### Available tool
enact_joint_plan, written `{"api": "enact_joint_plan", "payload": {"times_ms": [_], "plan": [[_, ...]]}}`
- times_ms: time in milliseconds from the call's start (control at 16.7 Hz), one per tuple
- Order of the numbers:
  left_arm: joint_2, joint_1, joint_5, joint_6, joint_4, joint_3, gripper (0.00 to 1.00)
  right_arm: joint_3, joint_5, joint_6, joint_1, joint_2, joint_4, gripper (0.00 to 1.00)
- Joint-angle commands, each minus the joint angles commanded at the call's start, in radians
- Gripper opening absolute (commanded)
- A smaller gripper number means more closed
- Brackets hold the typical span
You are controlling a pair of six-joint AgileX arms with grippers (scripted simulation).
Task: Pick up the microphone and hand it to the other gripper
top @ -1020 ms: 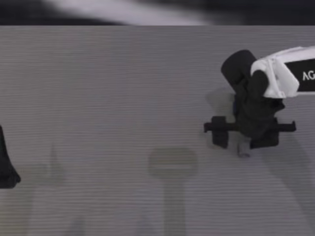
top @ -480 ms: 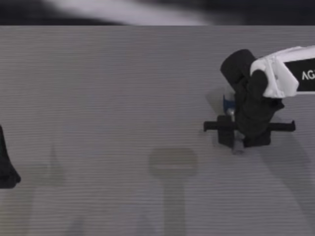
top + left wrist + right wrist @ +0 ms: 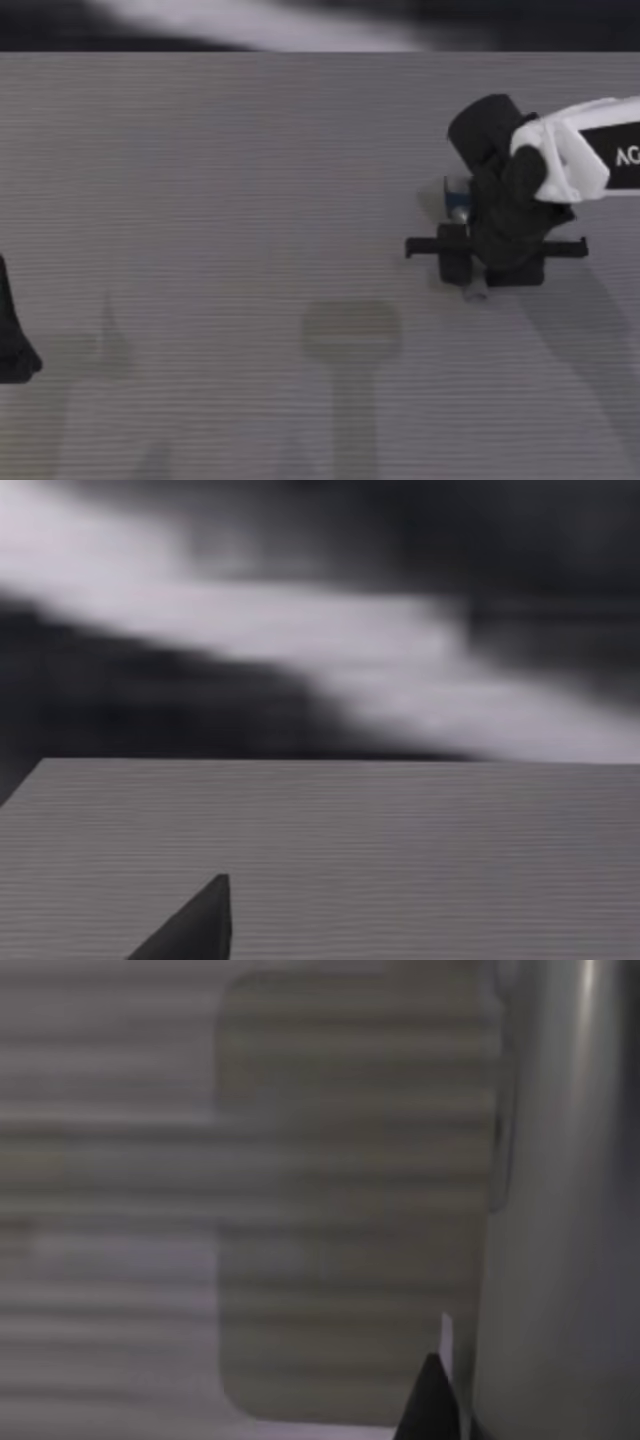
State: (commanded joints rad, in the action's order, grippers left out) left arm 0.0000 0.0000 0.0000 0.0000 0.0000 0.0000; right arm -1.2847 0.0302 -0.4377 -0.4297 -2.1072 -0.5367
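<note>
Right gripper (image 3: 476, 268) clamps the microphone (image 3: 459, 197) at the table's (image 3: 200, 180) right; long axis runs front-back, blue head toward far edge. Left gripper (image 3: 12, 345) parked left, finger state unclear.

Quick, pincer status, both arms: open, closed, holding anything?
Left pincer: parked at the table's left edge; open or closed cannot be told.
Right pincer: at the table's right side, closed on the microphone.
</note>
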Motion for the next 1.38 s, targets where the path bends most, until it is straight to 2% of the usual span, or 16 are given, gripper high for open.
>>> {"api": "enact_joint_plan", "payload": {"times_ms": [240,720,960,1140,1380], "plan": [[0.000,0.000,0.000,0.000,0.000,0.000,1.00,0.063,-0.069,0.075,-0.002,0.045,0.255,0.00],[0.000,0.000,0.000,0.000,0.000,0.000,1.00,0.283,-0.260,0.283,0.001,0.196,1.025,0.00],[0.000,0.000,0.000,0.000,0.000,0.000,1.00,0.370,-0.338,0.373,0.005,0.291,1.308,0.00],[0.000,0.000,0.000,0.000,0.000,0.000,1.00,0.407,-0.370,0.414,0.008,0.343,1.410,0.00],[0.000,0.000,0.000,0.000,0.000,0.000,1.00,0.413,-0.376,0.421,0.009,0.353,1.426,0.00]]}}
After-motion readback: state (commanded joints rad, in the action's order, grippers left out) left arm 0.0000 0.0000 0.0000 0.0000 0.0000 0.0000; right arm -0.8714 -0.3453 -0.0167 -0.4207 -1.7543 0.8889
